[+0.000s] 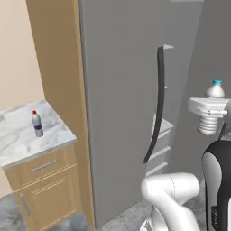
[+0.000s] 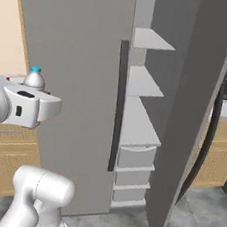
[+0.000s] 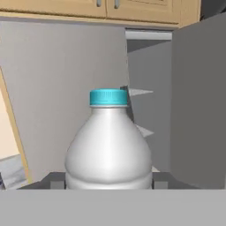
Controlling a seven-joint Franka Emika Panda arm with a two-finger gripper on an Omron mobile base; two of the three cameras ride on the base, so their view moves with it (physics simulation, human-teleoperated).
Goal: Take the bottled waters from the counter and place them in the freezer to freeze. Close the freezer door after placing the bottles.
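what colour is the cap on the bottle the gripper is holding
Teal; the cap of the held bottle shows best in the hand view.

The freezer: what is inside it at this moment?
Inside the freezer only bare white shelves and drawers show. The closed left door covers its left part, so that stays unknown.

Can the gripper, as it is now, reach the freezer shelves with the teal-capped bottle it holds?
Probably yes. The gripper holds the teal-capped bottle upright, and the freezer door stands open, so the white shelves look bare and unblocked. The door's edge with its dark handle lies to one side.
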